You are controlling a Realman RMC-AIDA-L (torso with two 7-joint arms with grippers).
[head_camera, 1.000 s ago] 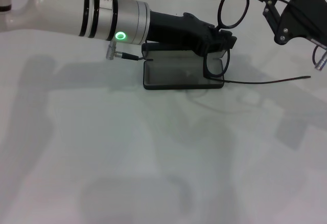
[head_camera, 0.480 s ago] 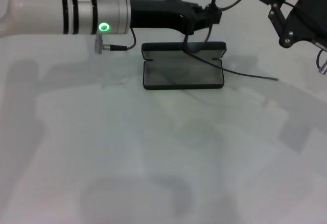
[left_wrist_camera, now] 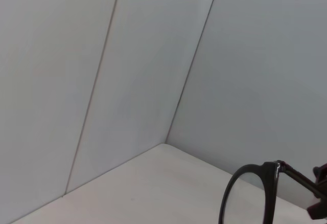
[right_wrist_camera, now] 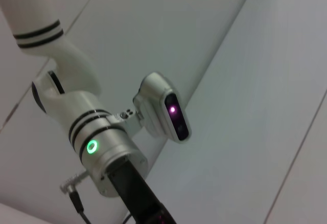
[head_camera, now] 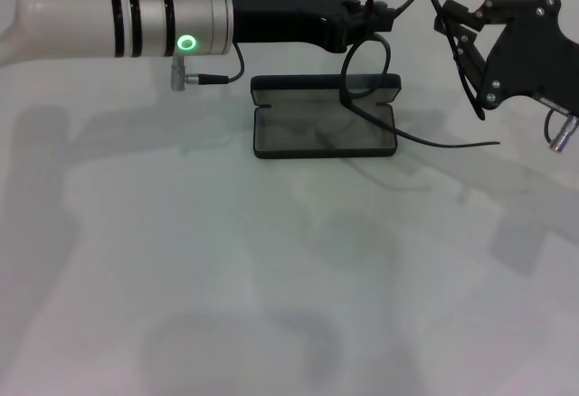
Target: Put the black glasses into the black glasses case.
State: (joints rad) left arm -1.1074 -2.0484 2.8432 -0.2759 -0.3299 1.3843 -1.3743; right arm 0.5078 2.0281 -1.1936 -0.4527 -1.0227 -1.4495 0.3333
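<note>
- Two steps look done: the case [head_camera: 324, 127] lies open on the table [head_camera: 271, 278], and the glasses [head_camera: 366, 66] are lifted.
- Left gripper [head_camera: 378, 16] pinches the frame, holding it tilted above the case's far edge, one temple trailing out over the table.
- Right gripper [head_camera: 452, 25] hovers just beside; its fingers are closed on the other temple.
- Left to do: fold, lower in.

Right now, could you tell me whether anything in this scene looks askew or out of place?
Yes: the black glasses hang tilted from the left gripper above the open black glasses case, one temple arm splayed out past the case's right end. The right gripper holds their other temple arm.
</note>
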